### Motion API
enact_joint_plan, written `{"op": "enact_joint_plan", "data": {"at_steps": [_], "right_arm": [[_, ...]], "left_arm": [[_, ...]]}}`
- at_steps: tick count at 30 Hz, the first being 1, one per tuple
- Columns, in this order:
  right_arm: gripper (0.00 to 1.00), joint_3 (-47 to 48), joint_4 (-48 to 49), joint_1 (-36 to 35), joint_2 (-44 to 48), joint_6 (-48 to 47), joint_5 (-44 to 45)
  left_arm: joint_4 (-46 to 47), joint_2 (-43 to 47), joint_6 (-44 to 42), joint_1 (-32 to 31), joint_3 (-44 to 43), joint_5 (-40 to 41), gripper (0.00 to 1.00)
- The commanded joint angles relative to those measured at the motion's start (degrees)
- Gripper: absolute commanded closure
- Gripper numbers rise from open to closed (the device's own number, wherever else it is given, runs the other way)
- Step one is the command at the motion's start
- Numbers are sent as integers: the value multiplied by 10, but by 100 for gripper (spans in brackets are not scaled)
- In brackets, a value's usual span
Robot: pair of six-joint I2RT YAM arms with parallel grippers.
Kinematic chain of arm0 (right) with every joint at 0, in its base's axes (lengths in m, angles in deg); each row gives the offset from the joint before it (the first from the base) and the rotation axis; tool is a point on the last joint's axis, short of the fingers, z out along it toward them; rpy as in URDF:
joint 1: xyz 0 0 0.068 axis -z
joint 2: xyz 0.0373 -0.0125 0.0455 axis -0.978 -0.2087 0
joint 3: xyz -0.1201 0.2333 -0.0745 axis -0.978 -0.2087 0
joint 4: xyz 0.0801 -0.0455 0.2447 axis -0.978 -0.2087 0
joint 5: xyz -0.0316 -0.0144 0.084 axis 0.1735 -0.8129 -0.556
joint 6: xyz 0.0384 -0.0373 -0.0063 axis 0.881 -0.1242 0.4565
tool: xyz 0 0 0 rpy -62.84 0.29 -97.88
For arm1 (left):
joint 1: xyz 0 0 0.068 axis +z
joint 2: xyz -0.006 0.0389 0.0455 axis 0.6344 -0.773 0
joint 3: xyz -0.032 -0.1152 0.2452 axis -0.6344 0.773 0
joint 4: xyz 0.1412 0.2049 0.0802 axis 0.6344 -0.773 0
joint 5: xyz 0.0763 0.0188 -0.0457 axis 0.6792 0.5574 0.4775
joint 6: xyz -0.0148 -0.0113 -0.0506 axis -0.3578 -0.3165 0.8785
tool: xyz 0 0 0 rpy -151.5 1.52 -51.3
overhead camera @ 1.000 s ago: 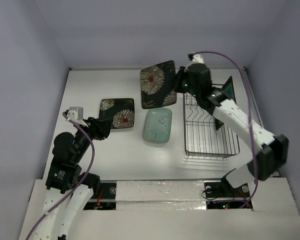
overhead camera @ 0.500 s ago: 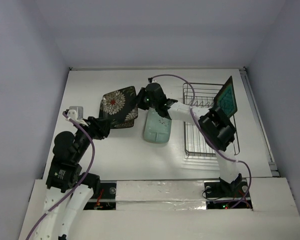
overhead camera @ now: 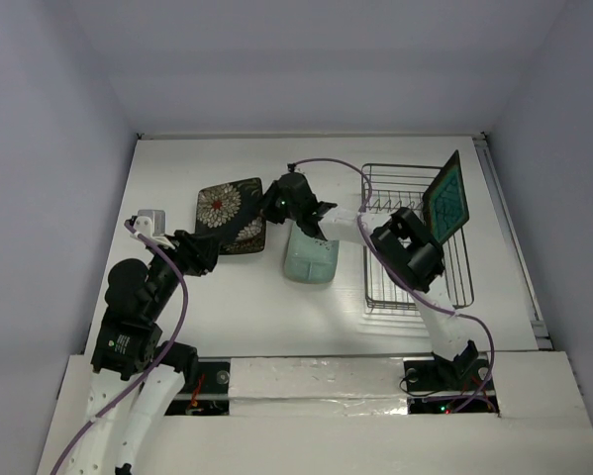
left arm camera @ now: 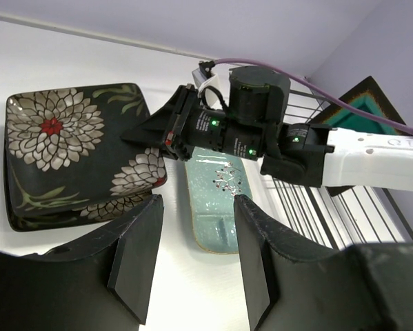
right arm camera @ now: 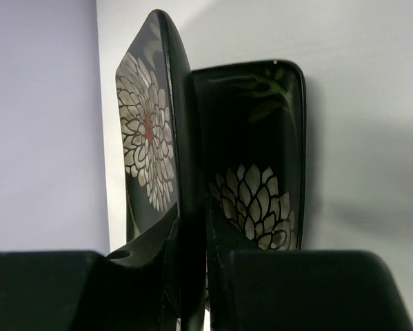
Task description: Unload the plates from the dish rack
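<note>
Swung the right gripper over from the far corner of the thin grey wire dish rack to the left half of the white table within the last second. Brought along a dark square plate with a white-and-red flower pattern, pinched by one edge between jaws shut tight on its rim. Held it low and only slightly tilted half a second back, then lowered it almost flat over the matching dark flowered square plate lying on the table, overlapping it and offset toward the far left. Looked angled up from the lower plate at the gripped edge in the right wrist view; could not tell whether the far edge touched yet. Left the pale mint-green oblong plate flat on the table just beside the pair, between them and the rack. Kept the left gripper hovering near the stack, unmoved, jaws spread wide and empty. Left only the dark-rimmed square plate with a teal centre standing upright at the rack's right side. Judged three of four plates effectively out: release and withdrawal due here, then one last trip back to the rack.
</note>
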Motion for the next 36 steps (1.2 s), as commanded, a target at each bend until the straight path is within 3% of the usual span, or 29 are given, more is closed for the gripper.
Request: {"op": "enact_joint_plan", "data": {"at_steps": [1,5,12,24,29,33,36], "right_arm": [[100,52,112,-12,15,41,-3],[100,45,104,-12,15,38,4],[85,37,85,-17,13,32,17],[74,36,74,-23,-1,36,26],[61,47,27,-28,-1,13,34],[40,79,-67,-28,-4,-23,54],[30,118,-134,-33,-7,-55,74]], "left_arm": [[25,-2,2,4,0,-7,58],[25,0,3,4,0,-8,58],[25,4,3,4,0,-8,58],[24,8,4,4,1,-7,58],[24,9,4,4,1,-8,58],[25,10,3,4,1,-9,58],[24,11,3,4,1,-8,58]]}}
